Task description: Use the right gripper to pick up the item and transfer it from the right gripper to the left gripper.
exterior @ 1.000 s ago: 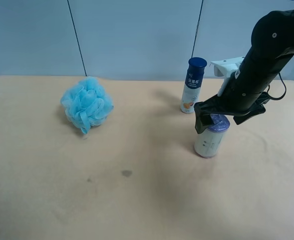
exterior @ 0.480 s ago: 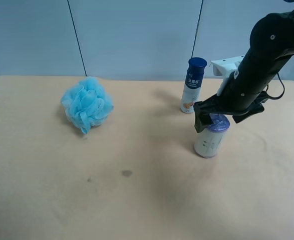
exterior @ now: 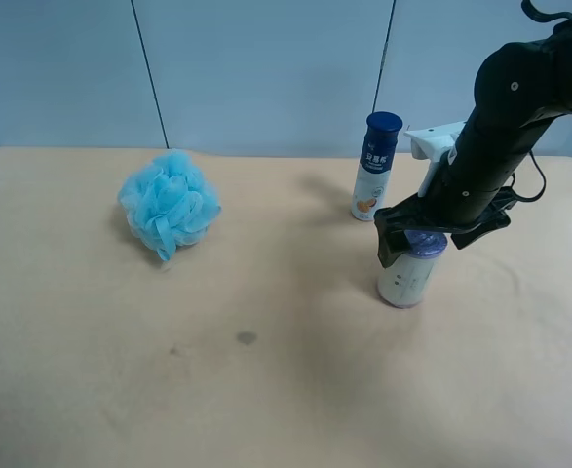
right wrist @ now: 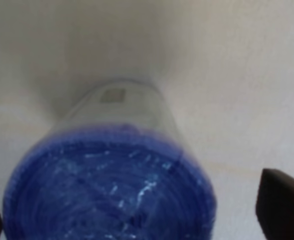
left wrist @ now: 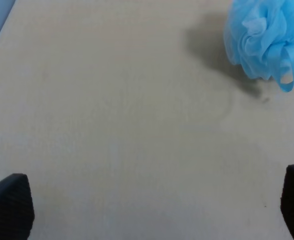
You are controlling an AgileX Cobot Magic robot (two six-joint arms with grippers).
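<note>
Right pincer (exterior: 422, 242): you are easing it lower than a second ago; jaws are standing apart, straddling the purple top; item (exterior: 405, 283) is standing upright on the surface (exterior: 266, 390); probably light, film-slick; you are best gripping mid-side.

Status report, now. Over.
Right end effector open, straddling top of roll. Left end effector open, over table near pouf. Roll upright on table. Blue-capped bottle close behind, untouched.

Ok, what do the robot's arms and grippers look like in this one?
The right arm is thick, rounded and black, with a white block near the wrist and a black cable. The right gripper has two black fingers. Of the left gripper only two dark fingertips show.
</note>
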